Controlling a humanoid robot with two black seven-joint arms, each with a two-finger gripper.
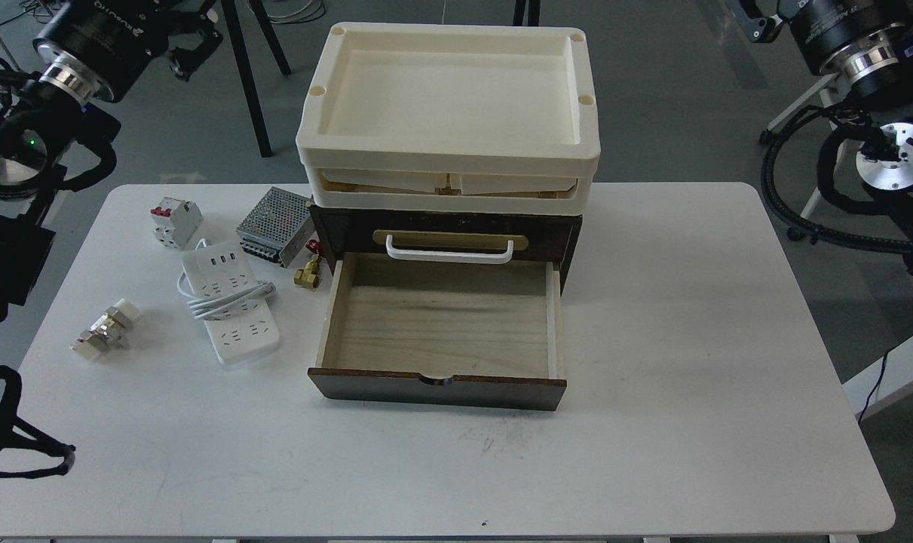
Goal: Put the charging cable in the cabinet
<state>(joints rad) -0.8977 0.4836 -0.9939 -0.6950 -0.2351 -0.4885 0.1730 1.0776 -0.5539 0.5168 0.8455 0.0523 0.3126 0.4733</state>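
White power strip (231,311) with white cord; dark brown cabinet (441,234), pale wood drawer (439,320), white handle (449,251) on what looks like brass; cream trays (450,162); white table (690,377).

The left arm (87,53) is cut off by the left and top edges, and its gripper (192,45) is dark, so its fingers cannot be told apart. The right arm (856,45) runs off the top and right edges; its gripper is partly in view. The stacked cream trays (456,162) hide the top of the cabinet (554,241). The cabinet's left side hides part of the small brass fitting (307,275). The metal piece (105,328) near the table's left edge is too small to identify.
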